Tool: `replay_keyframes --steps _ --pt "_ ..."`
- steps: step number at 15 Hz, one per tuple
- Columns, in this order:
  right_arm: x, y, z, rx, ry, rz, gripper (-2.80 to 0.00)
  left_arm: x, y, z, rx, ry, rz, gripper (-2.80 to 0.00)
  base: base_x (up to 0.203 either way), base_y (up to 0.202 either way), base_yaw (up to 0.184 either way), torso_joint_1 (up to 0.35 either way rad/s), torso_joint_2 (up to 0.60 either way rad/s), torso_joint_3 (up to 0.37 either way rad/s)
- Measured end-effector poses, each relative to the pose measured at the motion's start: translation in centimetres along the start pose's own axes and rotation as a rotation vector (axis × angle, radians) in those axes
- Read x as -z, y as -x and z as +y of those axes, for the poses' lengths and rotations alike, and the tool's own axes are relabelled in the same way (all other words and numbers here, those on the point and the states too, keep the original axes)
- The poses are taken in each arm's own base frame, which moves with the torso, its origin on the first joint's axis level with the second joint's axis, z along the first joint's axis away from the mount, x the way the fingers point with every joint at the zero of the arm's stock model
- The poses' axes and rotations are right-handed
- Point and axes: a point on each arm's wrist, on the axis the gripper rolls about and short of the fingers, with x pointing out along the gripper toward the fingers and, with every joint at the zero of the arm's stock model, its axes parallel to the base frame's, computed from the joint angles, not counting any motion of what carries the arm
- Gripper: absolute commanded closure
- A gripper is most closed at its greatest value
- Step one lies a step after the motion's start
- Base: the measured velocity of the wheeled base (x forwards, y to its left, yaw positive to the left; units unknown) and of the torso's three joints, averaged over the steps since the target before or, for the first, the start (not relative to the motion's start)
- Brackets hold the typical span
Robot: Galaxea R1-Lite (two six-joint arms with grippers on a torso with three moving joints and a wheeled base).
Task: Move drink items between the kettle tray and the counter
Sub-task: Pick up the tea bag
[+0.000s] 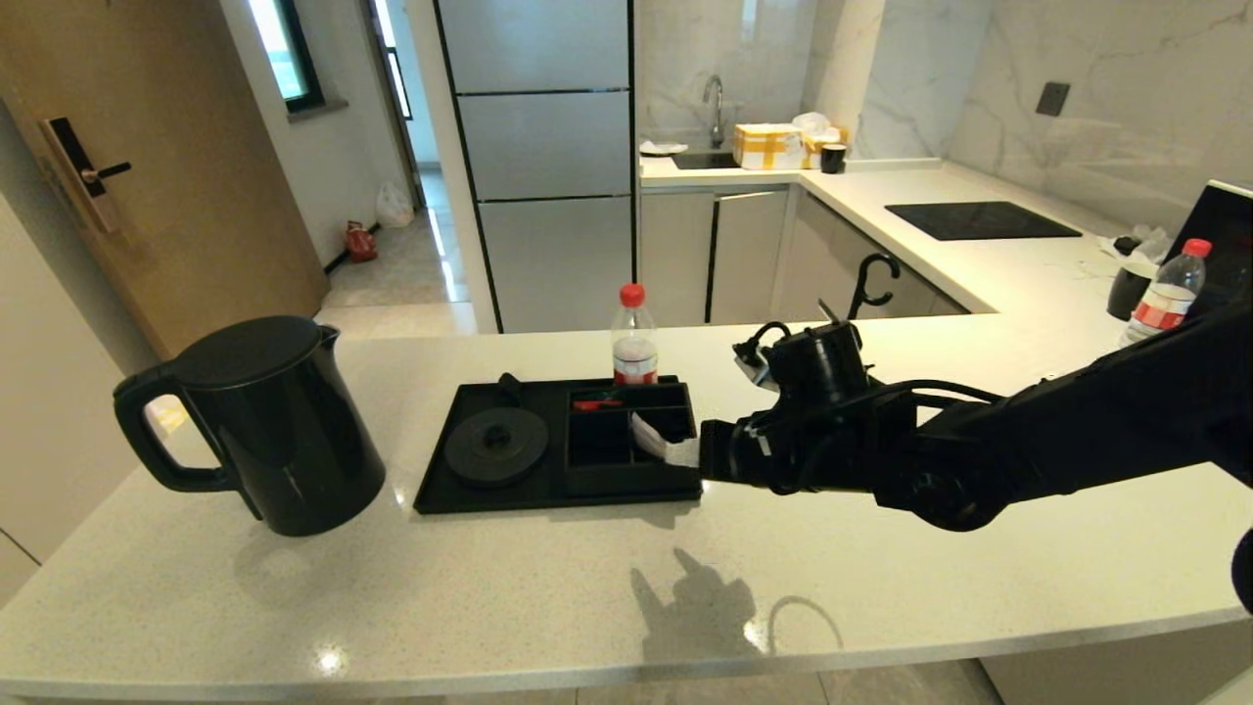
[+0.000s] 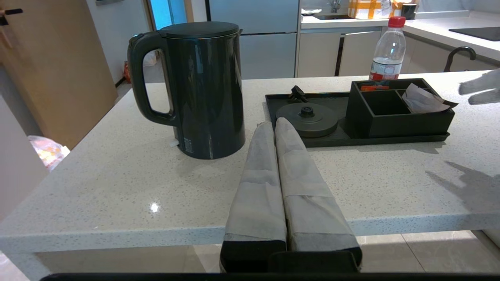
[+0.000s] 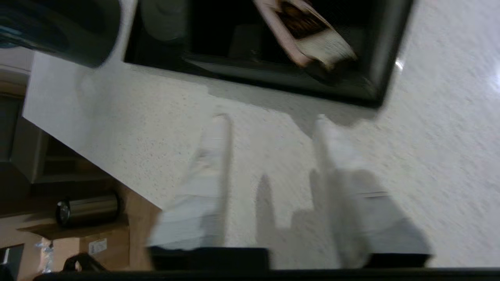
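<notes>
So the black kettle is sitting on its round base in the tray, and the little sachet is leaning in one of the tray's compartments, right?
Not quite. The kettle stands on the counter, beside the tray and off it; the round base is bare, as the head view shows. The sachet does lean in a tray compartment.

1. The room is bright, and light comes from above.
2. Small shiny spots of glare sit on the bench (image 1: 548,607).
3. A dark arm shadow lies on the bench by its front edge.
4. The right wrist view is smeared with blur.
5. The kettle (image 1: 264,421) looks stretched near the head view's edge.
</notes>
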Motion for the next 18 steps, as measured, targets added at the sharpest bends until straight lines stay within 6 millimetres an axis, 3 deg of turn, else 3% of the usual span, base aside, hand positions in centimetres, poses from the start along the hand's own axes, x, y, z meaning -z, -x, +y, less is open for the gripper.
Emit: replay_keyframes --steps 3,6,12,18 --pt "0.3 -0.5 -0.6 0.051 0.06 -0.032 -2.8 0.0 0.0 0.0 -0.001 0.0 0.0 0.0 0.0 0.0 0.0 0.0 0.0 0.0" --pt "0.5 -1.0 -0.8 0.054 0.257 -0.068 -2.8 0.0 0.0 0.0 -0.001 0.0 0.0 0.0 0.0 0.0 0.0 0.0 0.0 0.0" --pt "-0.3 -2.3 -0.8 0.047 0.367 -0.104 -2.8 0.0 0.0 0.0 -0.001 0.0 0.0 0.0 0.0 0.0 0.0 0.0 0.0 0.0" --pt "0.8 -4.4 -0.6 0.052 0.441 -0.074 -2.8 0.0 0.0 0.0 0.0 0.0 0.0 0.0 0.0 0.0 0.0 0.0 0.0 0.0"
